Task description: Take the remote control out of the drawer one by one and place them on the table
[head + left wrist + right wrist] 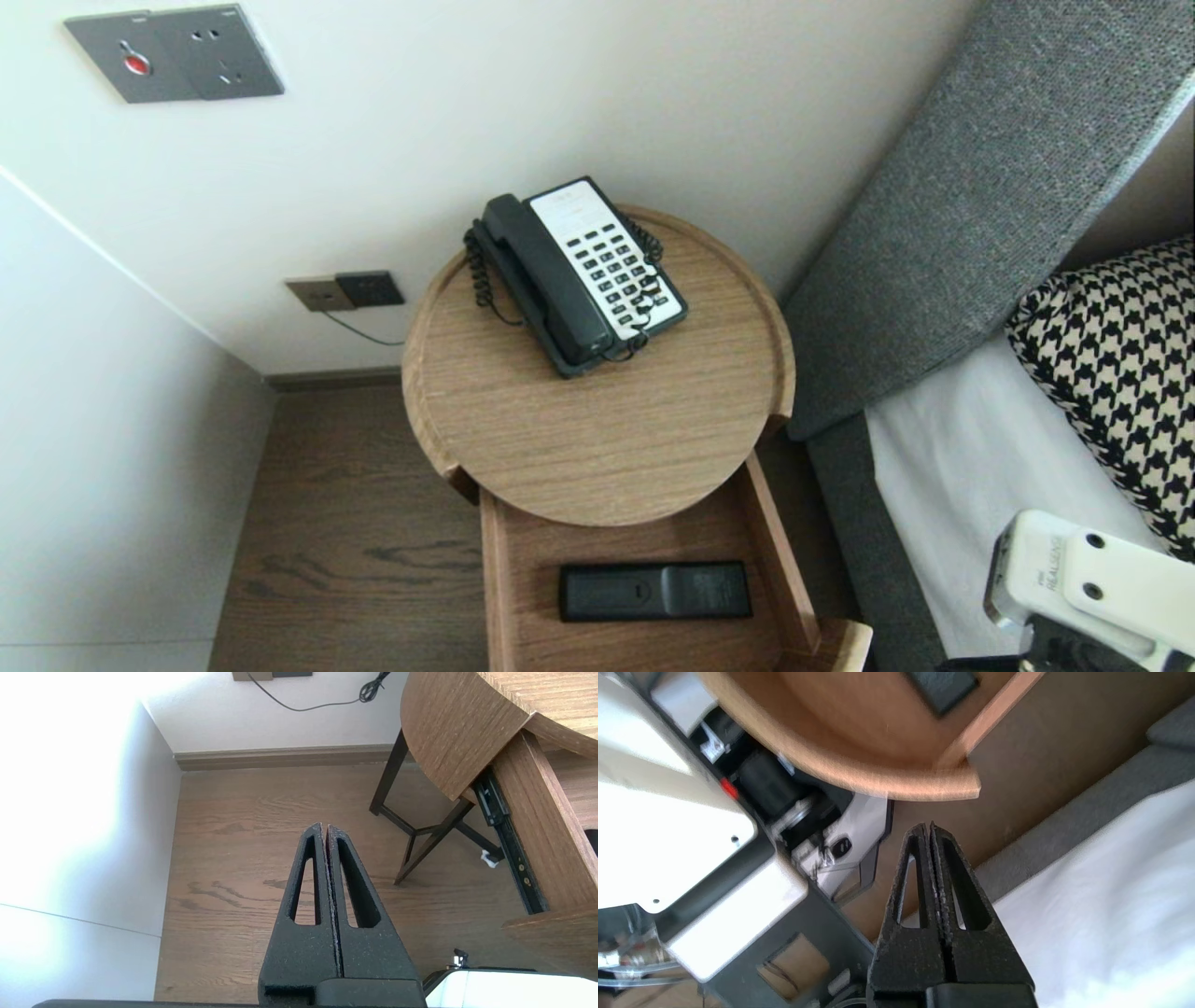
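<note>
A round wooden bedside table carries a black and white desk phone. Its drawer stands pulled out, with a black remote control lying flat inside. My right gripper is shut and empty, hanging just outside the drawer's front corner, between the drawer and the bed; only the white wrist housing shows in the head view. The remote's end shows inside the drawer. My left gripper is shut, empty, parked low over the wood floor beside the table.
A bed with white sheet, grey headboard and a houndstooth pillow stands on the right. Walls close in at the back and left, with a switch panel and a socket. Table legs stand near my left gripper. My own base sits under the drawer.
</note>
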Robot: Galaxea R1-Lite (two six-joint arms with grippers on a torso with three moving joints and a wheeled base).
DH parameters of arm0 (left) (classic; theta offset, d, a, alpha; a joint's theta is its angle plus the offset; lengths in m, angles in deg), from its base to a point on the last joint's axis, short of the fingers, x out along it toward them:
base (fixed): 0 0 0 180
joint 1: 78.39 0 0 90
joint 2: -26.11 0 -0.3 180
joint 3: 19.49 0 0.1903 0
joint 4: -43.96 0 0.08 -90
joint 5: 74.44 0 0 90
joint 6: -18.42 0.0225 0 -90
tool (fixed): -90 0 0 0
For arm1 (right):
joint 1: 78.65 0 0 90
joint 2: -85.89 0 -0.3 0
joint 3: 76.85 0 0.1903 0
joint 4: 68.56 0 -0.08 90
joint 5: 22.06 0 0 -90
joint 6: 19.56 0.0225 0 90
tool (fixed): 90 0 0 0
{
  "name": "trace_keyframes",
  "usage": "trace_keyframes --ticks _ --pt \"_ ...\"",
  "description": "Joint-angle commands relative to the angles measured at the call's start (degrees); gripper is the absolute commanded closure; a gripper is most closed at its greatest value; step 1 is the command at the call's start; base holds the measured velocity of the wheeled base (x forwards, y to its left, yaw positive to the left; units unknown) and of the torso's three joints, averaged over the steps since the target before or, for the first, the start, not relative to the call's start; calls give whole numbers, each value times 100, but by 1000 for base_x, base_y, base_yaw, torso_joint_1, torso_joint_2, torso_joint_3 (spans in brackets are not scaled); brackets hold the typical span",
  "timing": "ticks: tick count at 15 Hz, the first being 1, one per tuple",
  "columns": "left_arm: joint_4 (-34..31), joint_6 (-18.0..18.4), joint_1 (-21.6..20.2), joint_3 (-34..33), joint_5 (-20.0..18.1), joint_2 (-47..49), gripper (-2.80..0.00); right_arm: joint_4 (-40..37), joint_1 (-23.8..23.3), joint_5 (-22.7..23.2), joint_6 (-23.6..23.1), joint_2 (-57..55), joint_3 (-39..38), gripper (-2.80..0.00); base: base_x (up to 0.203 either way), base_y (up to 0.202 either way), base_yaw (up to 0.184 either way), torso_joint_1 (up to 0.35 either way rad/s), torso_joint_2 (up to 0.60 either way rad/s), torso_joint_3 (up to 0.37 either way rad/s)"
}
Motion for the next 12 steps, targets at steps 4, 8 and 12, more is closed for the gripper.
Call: trace_keyframes --ticks 4,8,12 --pt "3 2 -2 0 2 7 0 368 1 23 -47 605 -748 0 0 0 0 0 0 0" --pt "3 2 -2 0 0 7 0 336 27 14 -48 240 -296 -280 0 0 0 0 0 0" --pt "3 2 -2 0 2 7 0 319 103 8 -48 -131 11 -280 0 0 0 0 0 0"
